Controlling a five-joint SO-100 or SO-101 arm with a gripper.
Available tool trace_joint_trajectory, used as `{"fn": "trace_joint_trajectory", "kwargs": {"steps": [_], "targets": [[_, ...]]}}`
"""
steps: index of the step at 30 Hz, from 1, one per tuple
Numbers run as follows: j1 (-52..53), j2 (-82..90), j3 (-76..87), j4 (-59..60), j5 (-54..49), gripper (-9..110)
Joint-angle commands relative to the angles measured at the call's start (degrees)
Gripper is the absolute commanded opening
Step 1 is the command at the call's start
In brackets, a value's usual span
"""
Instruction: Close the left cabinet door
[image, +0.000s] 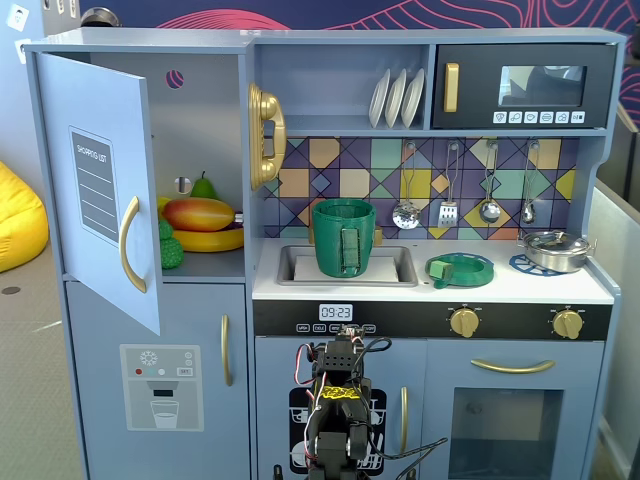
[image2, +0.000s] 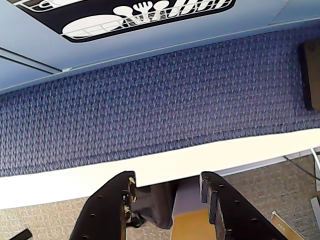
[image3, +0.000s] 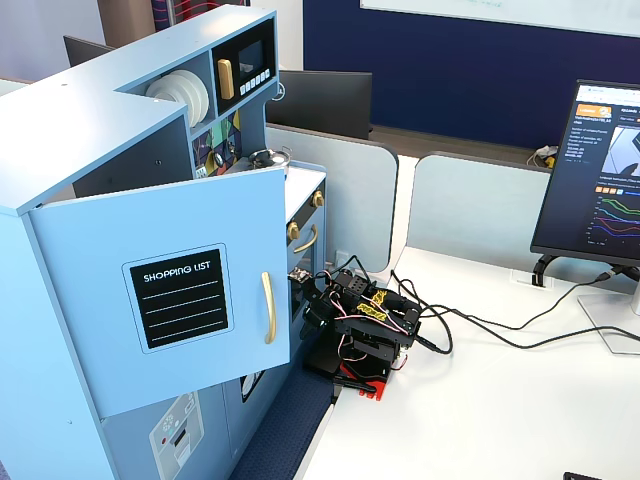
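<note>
The left cabinet door (image: 100, 190) is a light-blue panel with a black "SHOPPING LIST" label (image3: 180, 298) and a curved gold handle (image: 130, 245). It stands swung open, hinged at the cabinet's left edge, and also shows in the other fixed view (image3: 170, 300). My arm (image: 340, 400) sits folded low in front of the kitchen's middle, right of and below the door and apart from it. In the wrist view my gripper (image2: 167, 180) is open and empty, pointing down at a blue mat (image2: 150, 105) and a white table edge (image2: 75, 177).
Toy fruit (image: 198, 213) lies on the shelf inside the open cabinet. A lower door with a water-dispenser graphic (image: 162, 385) is below. A gold phone (image: 265, 135) hangs beside the opening. A green pot (image: 343, 237) sits in the sink. Cables (image3: 480, 320) and a monitor (image3: 600, 180) are on the white table.
</note>
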Motion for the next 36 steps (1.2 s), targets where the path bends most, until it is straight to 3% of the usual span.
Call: {"fn": "trace_joint_trajectory", "kwargs": {"steps": [1, 16, 23, 36], "targets": [[1.5, -0.5, -0.3, 10.5, -1.5, 0], [0.2, -0.5, -0.3, 10.3, -1.8, 0], [-19.2, -1.8, -9.9, 4.2, 8.2, 0], [-54.9, -9.8, -44.0, 1.7, 3.5, 0]]}}
